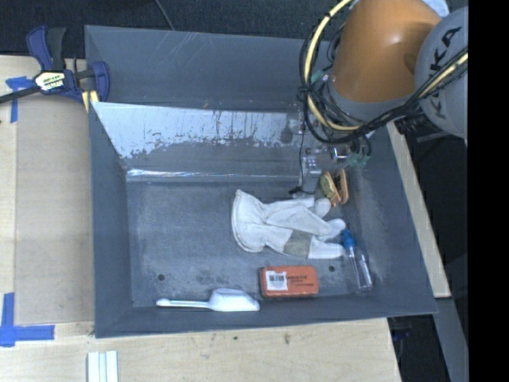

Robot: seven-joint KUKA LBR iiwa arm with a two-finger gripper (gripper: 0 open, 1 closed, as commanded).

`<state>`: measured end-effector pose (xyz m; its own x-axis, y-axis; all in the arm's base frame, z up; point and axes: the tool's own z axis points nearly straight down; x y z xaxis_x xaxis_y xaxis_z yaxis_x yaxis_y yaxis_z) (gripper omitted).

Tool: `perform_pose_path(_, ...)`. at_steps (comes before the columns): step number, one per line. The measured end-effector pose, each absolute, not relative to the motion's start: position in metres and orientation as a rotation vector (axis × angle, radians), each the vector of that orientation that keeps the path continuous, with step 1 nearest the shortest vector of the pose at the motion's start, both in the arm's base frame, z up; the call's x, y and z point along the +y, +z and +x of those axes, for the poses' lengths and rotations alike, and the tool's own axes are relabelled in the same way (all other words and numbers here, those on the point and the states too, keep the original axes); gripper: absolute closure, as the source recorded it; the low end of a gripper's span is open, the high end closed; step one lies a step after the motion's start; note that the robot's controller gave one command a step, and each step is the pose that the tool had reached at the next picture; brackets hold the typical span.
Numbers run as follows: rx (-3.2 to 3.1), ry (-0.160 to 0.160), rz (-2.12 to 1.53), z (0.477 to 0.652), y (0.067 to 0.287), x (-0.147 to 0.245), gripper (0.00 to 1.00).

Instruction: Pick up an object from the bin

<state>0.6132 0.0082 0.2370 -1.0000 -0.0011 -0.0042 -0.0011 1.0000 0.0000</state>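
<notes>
Grey metal bin (111,213) walls slope down to a flat floor, and the gripper (308,183), below the arm's orange cover (382,46), hangs low at the far right of that floor, close to the foot of the far wall. Whether it is spread or pressed together cannot be told, since cables (318,70) crowd around it, and nothing is seen pinched in it. Just to the near side of it lies a crumpled white cloth (274,225), right of the floor's middle, with its far right corner closest to the tool. The gripper's two fingers are small, brown and rounded. Judging by position, the likeliest pick is the cloth, and the risks follow from that. Soft fabric may be caught by only a thin fold, which could slip out on the lift. The cloth also seems to lie against a clear tube with a blue cap (355,259) at its near right, so a raised cloth might drag the tube along or flick it aside. A descent slightly off to the right could land on the tube instead and pin it or push it toward the right wall. So close to the far wall, the tool could also scrape the slope. An orange-red rectangular block with a barcode label (289,282) and a white plastic scoop (211,301) lie by the near wall, well apart from the gripper.
</notes>
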Motion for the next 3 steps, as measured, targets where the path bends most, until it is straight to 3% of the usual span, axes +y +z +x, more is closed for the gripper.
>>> perform_pose_path(1, 3.131, -0.001, -0.074, 0.614, 0.186, 0.009, 0.0)
perform_pose_path(2, 3.138, 0.0, -0.009, 0.586, 0.132, 0.007, 0.0)
perform_pose_path(3, 3.139, 0.0, -0.015, 0.582, 0.114, 0.002, 0.0)
